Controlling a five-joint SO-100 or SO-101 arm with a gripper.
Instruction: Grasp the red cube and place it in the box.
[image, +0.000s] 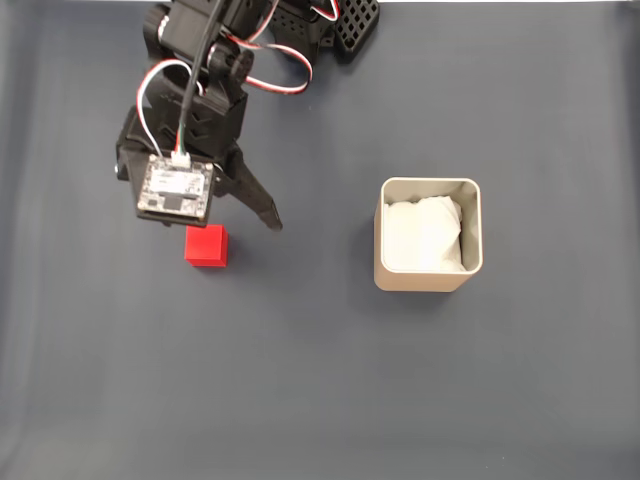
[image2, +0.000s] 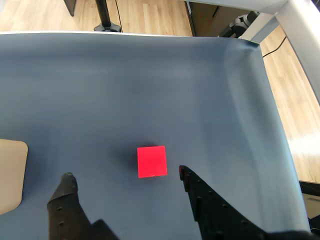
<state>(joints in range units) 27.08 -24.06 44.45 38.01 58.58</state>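
While its two black fingers stand wide apart, the gripper (image2: 125, 176) holds nothing and touches nothing in the wrist view. The red cube (image2: 152, 161) lies on the dark blue cloth (image2: 165, 85) between and just ahead of the fingertips, a plain matte block. In the fixed view the cube sits well left of the beige box (image: 428, 237), which is lined with white paper.
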